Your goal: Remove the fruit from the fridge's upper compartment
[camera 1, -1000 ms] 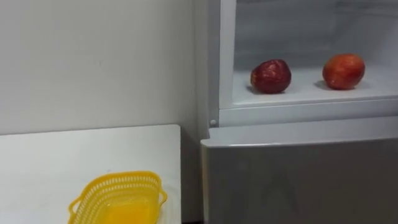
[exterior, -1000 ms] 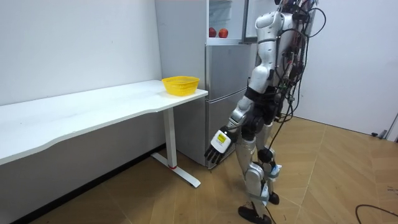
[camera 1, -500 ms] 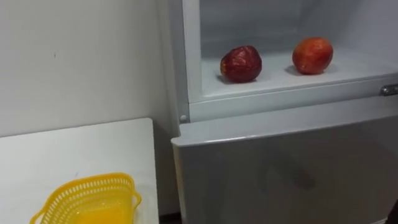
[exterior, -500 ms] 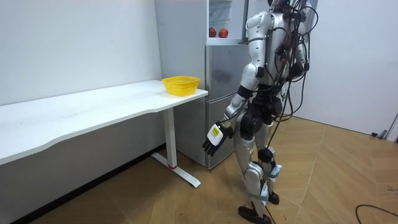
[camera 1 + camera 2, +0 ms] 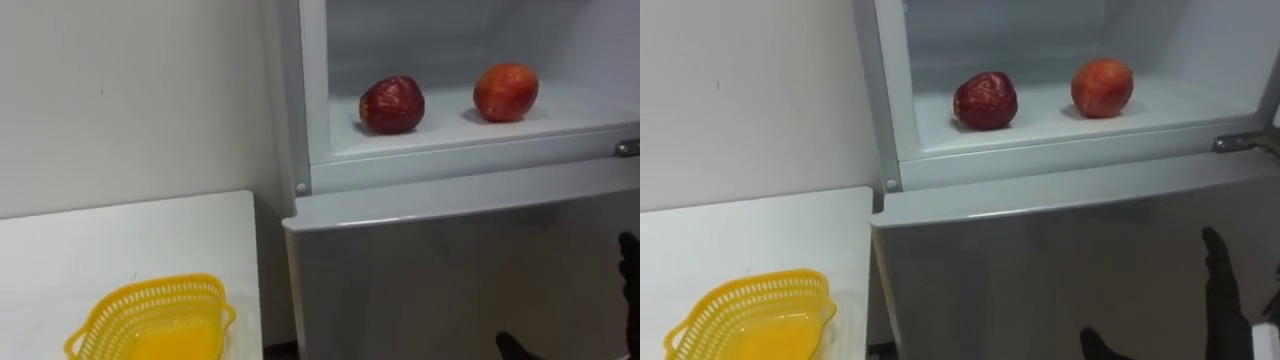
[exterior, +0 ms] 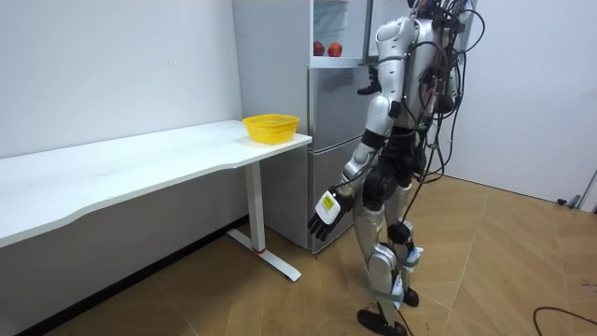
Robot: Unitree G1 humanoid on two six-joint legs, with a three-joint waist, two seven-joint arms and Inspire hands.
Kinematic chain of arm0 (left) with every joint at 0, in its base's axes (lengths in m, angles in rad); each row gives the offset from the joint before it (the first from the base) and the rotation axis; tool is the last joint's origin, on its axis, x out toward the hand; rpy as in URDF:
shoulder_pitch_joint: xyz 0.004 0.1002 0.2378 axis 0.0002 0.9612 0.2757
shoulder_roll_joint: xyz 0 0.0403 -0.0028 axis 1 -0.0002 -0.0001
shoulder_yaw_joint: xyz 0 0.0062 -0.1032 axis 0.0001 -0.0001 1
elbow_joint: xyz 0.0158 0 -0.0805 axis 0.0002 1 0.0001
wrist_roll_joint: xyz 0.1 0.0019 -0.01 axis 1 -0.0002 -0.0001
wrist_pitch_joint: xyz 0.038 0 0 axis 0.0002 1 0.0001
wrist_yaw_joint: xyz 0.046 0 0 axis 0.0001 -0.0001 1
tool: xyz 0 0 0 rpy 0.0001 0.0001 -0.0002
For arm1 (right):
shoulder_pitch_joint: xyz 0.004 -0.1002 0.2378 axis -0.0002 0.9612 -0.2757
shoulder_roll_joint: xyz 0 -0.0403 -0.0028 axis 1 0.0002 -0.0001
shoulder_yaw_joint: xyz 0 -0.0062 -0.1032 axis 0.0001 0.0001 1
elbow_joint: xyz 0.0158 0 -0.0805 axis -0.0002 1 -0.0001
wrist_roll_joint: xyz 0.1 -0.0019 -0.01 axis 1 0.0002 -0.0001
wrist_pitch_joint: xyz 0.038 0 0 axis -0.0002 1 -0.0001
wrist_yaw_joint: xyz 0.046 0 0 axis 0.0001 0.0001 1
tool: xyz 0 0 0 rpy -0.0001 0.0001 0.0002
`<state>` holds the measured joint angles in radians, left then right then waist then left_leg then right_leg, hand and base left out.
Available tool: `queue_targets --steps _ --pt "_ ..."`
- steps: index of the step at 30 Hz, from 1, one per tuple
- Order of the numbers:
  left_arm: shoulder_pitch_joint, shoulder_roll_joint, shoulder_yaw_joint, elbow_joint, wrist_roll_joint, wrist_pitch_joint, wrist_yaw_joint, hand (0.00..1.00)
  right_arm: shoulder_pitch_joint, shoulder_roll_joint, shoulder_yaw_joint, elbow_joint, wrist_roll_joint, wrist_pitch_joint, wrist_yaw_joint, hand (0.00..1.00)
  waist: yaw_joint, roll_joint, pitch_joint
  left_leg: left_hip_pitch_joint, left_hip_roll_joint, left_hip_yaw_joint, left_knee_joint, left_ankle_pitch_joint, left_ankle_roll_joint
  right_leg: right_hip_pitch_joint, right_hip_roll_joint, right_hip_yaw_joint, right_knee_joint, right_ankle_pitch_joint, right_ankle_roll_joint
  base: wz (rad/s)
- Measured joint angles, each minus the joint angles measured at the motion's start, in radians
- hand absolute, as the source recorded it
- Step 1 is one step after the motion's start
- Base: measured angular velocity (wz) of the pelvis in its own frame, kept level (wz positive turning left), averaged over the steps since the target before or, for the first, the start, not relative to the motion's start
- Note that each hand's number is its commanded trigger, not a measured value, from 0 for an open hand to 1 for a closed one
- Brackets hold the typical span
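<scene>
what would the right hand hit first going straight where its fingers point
The right hand points up: likely the upper fridge's sill near the hinge; depth unclear.

At upper right, a white fridge shelf [image 5: 450, 128] holds two fruits well apart: a dark red apple [image 5: 392, 104] toward the left and an orange-red apple [image 5: 506, 92] toward the right. At lower left, a white table [image 5: 120, 240] stands just beside the fridge, with a yellow basket [image 5: 150, 318] on it near the bottom edge.
</scene>
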<state>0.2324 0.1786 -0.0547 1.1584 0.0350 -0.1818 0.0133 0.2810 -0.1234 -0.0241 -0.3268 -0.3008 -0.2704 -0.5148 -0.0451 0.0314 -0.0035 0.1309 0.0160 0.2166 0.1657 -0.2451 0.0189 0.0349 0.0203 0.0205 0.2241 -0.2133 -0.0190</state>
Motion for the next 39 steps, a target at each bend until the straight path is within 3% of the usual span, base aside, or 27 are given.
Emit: queue_targets --steps 2,6,10,17,23,26,28,35,39 --pt "0.002 0.0 -0.001 0.001 0.0 0.001 -0.002 0.0 -0.003 -0.007 0.008 -0.02 -0.026 -0.019 -0.011 0.0 0.015 -0.001 -0.0003 -0.002 0.0 -0.002 0.0 0.0 0.0 0.001 -0.001 -0.005 -0.004 0.002 0.001 0.05" --pt "0.001 0.002 0.001 0.035 0.023 0.005 -0.003 0.0 -0.023 -0.019 0.028 -0.063 -0.058 -0.023 -0.053 0.0 0.05 -0.008 -0.003 -0.004 0.0 -0.003 -0.001 0.0 0.0 0.002 0.0 -0.005 -0.004 0.007 0.001 0.0" --pt "0.002 0.005 -0.009 0.077 0.048 0.031 -0.006 0.0 -0.05 -0.039 0.053 -0.092 -0.058 -0.039 -0.084 0.0 0.064 -0.025 -0.0036 -0.002 0.0 -0.007 0.0 0.0 0.0 0.009 0.0 -0.008 -0.007 0.008 0.001 0.02" --pt "-0.005 0.01 -0.01 0.081 0.115 0.055 -0.027 0.0 -0.136 -0.073 0.054 -0.096 -0.008 -0.04 -0.08 0.0 0.075 -0.044 0.0005 0.0 0.0 -0.053 0.002 0.0 0.0 0.042 -0.005 -0.053 -0.022 0.011 0.0 0.18" --pt "-0.005 0.011 0.003 0.071 0.212 0.097 -0.051 0.0 -0.234 -0.081 0.03 -0.1 0.101 -0.039 -0.047 0.0 0.072 -0.058 0.0003 0.006 -0.001 -0.081 0.004 0.002 -0.004 0.066 -0.007 -0.079 -0.04 0.014 -0.002 0.13" --pt "-0.007 0.007 0.003 0.066 0.247 0.116 -0.071 0.0 -0.29 -0.111 -0.004 -0.063 0.159 -0.034 -0.035 0.0 0.078 -0.065 0.0028 0.004 -0.002 -0.085 0.013 0.002 -0.004 0.069 -0.008 -0.082 -0.04 0.014 -0.002 0.06" --pt "-0.009 0.007 0.003 0.067 0.252 0.126 -0.076 0.0 -0.331 -0.126 -0.021 -0.026 0.192 -0.033 -0.015 0.0 0.074 -0.073 0.0117 0.001 -0.003 -0.095 0.023 0.002 -0.004 0.071 -0.014 -0.104 -0.04 0.014 -0.002 0.16" --pt "-0.014 0.007 -0.001 0.037 0.265 0.17 -0.106 0.0 -0.438 -0.146 -0.042 0.089 0.284 0.005 0.042 0.0 0.077 -0.085 0.0084 -0.009 -0.008 -0.113 0.033 0.003 -0.004 0.079 -0.019 -0.125 -0.051 0.015 -0.001 0.09" --pt "-0.007 0.007 0.005 0.009 0.289 0.18 -0.113 0.0 -0.515 -0.179 -0.06 0.181 0.307 0.033 0.048 0.0 0.082 -0.089 0.0072 -0.006 -0.009 -0.13 0.032 0.003 -0.004 0.087 -0.018 -0.135 -0.054 0.015 -0.001 0.1"
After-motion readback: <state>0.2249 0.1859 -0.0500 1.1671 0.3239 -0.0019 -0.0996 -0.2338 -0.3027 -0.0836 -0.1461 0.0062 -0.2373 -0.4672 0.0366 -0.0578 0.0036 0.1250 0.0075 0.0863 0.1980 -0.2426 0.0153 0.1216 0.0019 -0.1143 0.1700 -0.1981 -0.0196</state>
